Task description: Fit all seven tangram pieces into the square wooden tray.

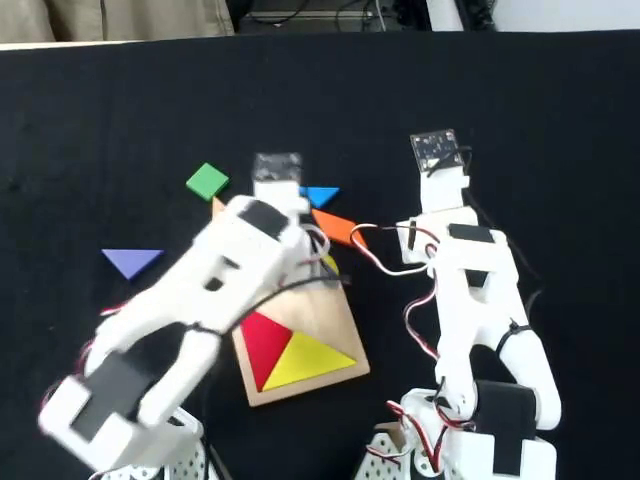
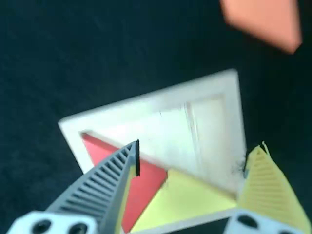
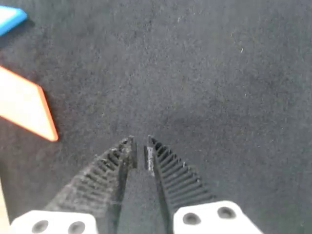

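Note:
The square wooden tray (image 1: pixel 322 312) lies at the table's middle front and holds a red triangle (image 1: pixel 264 343) and a yellow triangle (image 1: pixel 309 361). My left gripper (image 1: pixel 312 258) hangs open above the tray's bare far half (image 2: pixel 195 131), nothing between its fingers (image 2: pixel 114 178). Red triangle (image 2: pixel 146 181) and yellow triangle (image 2: pixel 187 201) show beneath it. Loose on the cloth are a green square (image 1: pixel 207 181), a purple triangle (image 1: pixel 131 261), a blue triangle (image 1: pixel 321 195) and an orange piece (image 1: pixel 338 227). My right gripper (image 1: pixel 438 155) sits shut and empty (image 3: pixel 139 147) over bare cloth, right of the orange piece (image 3: pixel 23 107).
A small orange corner (image 1: pixel 217 207) peeks out beside the left arm. The left arm hides part of the tray and the cloth behind it. The table's back edge runs along the top of the high view.

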You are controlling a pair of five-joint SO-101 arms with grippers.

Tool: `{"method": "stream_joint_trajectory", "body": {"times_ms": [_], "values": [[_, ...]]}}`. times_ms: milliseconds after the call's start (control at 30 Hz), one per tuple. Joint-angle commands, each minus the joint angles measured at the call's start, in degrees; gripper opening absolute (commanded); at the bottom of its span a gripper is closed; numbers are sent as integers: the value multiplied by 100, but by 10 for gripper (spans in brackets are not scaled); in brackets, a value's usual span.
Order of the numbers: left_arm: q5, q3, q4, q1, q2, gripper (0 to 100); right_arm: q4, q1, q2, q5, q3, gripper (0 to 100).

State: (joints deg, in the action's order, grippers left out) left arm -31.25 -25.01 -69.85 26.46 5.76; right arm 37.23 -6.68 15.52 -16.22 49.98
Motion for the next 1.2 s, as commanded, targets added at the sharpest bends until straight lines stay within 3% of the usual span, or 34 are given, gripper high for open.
{"method": "stream_joint_trajectory", "body": {"times_ms": [0, 167, 367, 500, 633, 800, 867, 1167], "values": [[246, 251, -26, -1244, 1204, 342, 369, -62, 690, -35, -127, 34], [1292, -207, -202, -3029, 1776, 342, 1090, 202, 1982, -26, 233, 10], [1688, -664, -158, -4629, 1547, 295, 1987, 1960, 2659, -70, 699, 11], [2435, -708, -149, -4708, 1231, 29, 2119, 2365, 2193, -62, 673, 11], [2224, -664, -123, -4602, 747, 116, 1908, 2549, 1692, -237, 673, 11], [1767, -919, 1011, -4637, 35, 23, 2057, 3464, 1332, -818, 804, 11], [1705, -1077, 1354, -4716, -185, 37, 2057, 3657, 1244, -1081, 875, 11], [1749, -1059, 1459, -4884, -360, 29, 2084, 3719, 760, -1767, 866, 11]]}}
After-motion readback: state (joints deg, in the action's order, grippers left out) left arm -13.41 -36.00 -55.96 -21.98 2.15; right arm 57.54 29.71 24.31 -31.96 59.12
